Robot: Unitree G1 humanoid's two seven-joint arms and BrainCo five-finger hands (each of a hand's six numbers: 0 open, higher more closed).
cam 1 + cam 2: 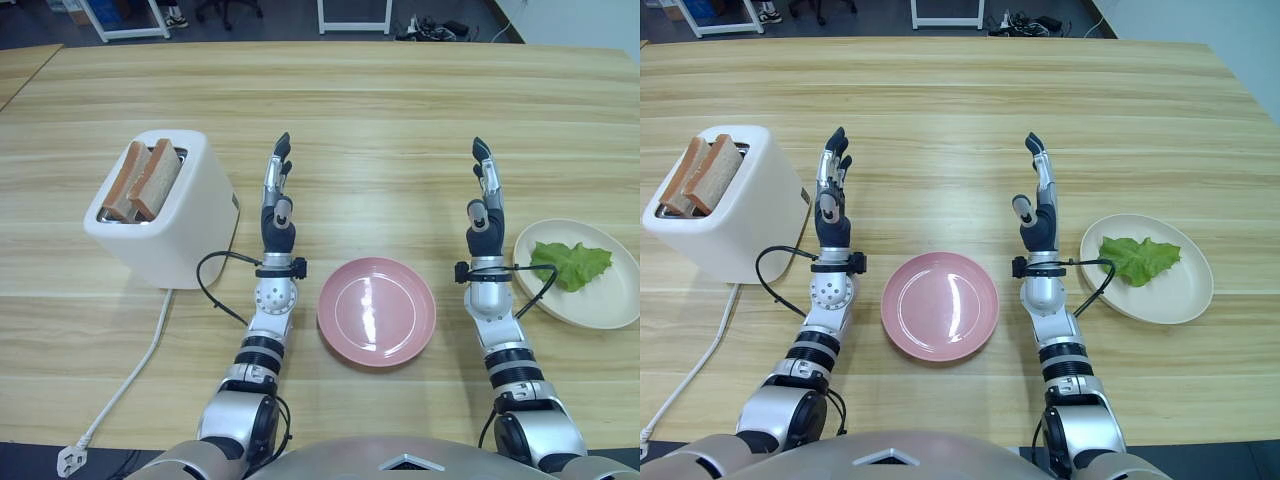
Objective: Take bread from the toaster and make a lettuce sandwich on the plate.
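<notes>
Two brown bread slices (142, 180) stand upright in the white boxy toaster (165, 215) at the left. The empty round pink plate (377, 311) sits between the left hand (277, 205) and right hand (485, 205), both with fingers straight, holding nothing. A green lettuce leaf (570, 264) lies on a cream plate (610, 310) at the right.

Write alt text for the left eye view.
Open left robot hand and right robot hand flank an empty pink plate on a table. A toaster with two bread slices at left; lettuce on a cream plate at right.
</notes>
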